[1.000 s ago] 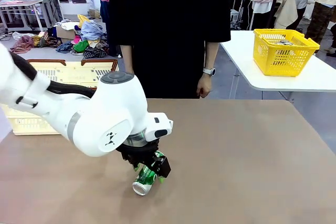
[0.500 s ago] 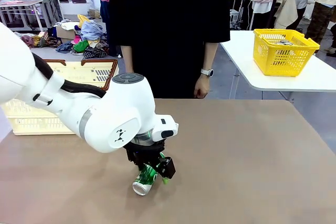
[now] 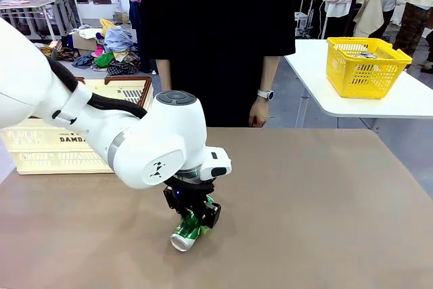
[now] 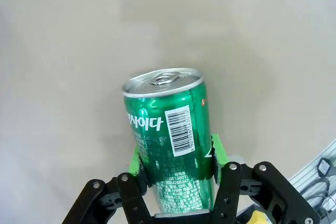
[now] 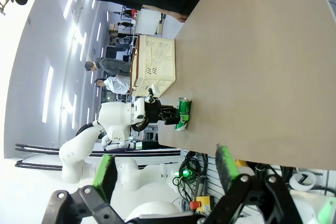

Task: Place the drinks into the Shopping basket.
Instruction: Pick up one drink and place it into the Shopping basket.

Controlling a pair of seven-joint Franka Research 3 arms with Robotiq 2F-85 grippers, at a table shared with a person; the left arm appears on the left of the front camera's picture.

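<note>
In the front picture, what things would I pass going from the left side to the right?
cream basket → green can lying on the table → person's hand → yellow basket on the far white table

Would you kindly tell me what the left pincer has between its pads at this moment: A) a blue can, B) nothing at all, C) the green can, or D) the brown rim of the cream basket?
C: in the left wrist view, the left pincer has its pads pressed against either side of the green can.
</note>
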